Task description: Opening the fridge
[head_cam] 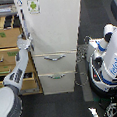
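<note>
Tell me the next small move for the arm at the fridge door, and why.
Probably pull the gripper slowly back toward the robot's body. It sits at the upper door's edge on the exterior view's left of the fridge, and a thin gap seems to show there. Whether the fingers have closed is not visible.

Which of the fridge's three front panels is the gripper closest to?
The large upper door: the gripper sits at its left edge, above both lower drawers.
</note>
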Available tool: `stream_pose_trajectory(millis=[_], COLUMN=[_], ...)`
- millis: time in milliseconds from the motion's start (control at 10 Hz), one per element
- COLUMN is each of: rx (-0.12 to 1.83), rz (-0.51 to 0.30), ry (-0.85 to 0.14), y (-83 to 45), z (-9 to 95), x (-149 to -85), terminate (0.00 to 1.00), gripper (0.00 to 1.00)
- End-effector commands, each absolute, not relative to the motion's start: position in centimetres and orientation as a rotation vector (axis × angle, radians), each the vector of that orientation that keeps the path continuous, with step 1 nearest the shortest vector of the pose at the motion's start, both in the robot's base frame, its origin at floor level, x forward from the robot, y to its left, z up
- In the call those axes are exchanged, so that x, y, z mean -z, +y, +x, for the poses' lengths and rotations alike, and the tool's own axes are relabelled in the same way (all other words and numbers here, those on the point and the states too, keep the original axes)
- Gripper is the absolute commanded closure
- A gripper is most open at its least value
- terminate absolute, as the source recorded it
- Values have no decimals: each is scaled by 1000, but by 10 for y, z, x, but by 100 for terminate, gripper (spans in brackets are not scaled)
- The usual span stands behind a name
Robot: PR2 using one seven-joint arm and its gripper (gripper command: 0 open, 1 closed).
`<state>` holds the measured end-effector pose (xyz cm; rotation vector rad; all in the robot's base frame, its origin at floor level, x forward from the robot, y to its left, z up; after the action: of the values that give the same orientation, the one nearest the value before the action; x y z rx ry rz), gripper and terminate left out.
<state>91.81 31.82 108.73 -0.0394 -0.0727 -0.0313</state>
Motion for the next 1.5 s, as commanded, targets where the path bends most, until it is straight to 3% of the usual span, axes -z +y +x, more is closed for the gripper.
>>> stream_pose_trajectory(millis=[100, 700, 800, 900, 1000, 1200, 1300, 1400, 1500], rx=[94, 104, 237, 318, 528, 730, 817, 921, 1100], rz=[-38, -44, -100, -105, -57, 45, 220, 315, 346], ry=[-66, -58, -124, -188, -369, -617, -765, -870, -997], y=[305, 304, 278, 271, 274, 257, 221, 186, 152], z=[919, 918, 869, 819, 576, 211, -16, -166, -298], x=[-1042, -1036, -1067, -1097, -1202, -1311, -1353, -1372, -1378], terminate=[0, 0, 0, 0, 0, 0, 0, 0, 0], gripper=[100, 100, 100, 100, 100, 100, 100, 100, 100])
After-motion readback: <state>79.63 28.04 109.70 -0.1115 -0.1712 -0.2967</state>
